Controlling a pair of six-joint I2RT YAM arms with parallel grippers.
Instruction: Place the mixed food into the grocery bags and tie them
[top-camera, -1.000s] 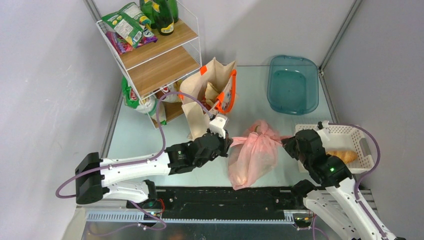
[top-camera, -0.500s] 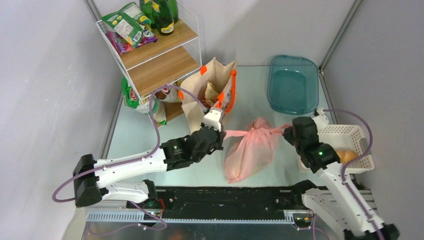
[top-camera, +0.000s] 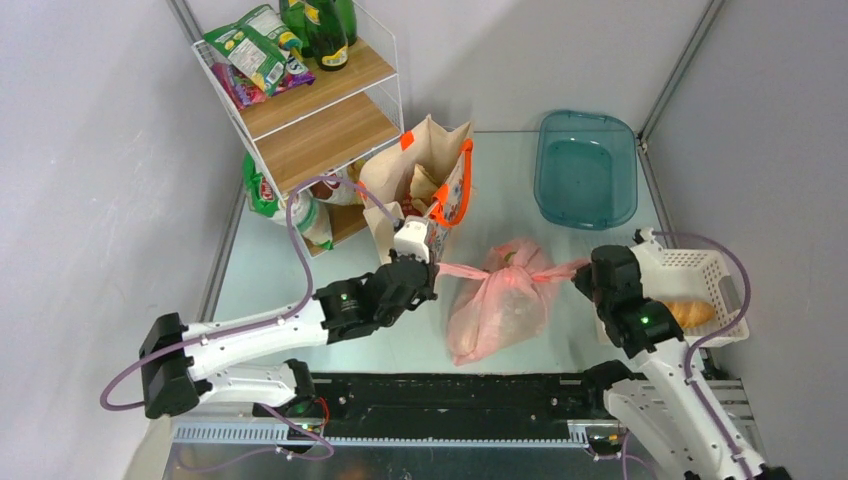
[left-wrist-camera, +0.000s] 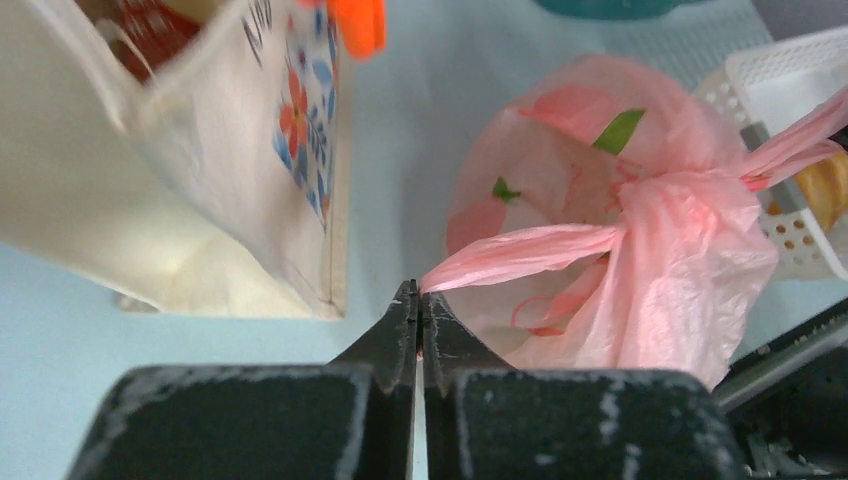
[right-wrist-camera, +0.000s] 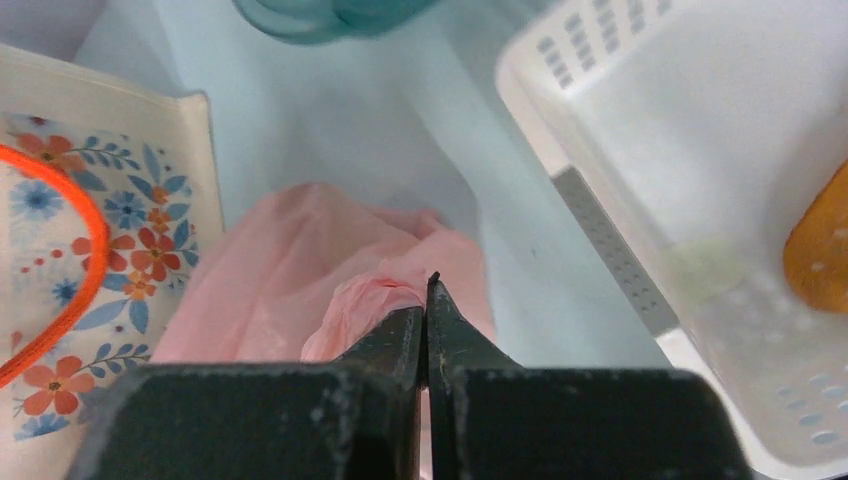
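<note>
Pale teal table boxed in by grey walls; at its centre the pink bag, gathered in a knot, with a green leaf inside, perhaps lettuce; left gripper clamped tight on its nine-o'clock handle, right gripper likewise at three o'clock; beige tote at eleven; bread roll in the white basket at three.

table | on it: pink bag, tote, teal tray, white basket, shelf rack
</note>
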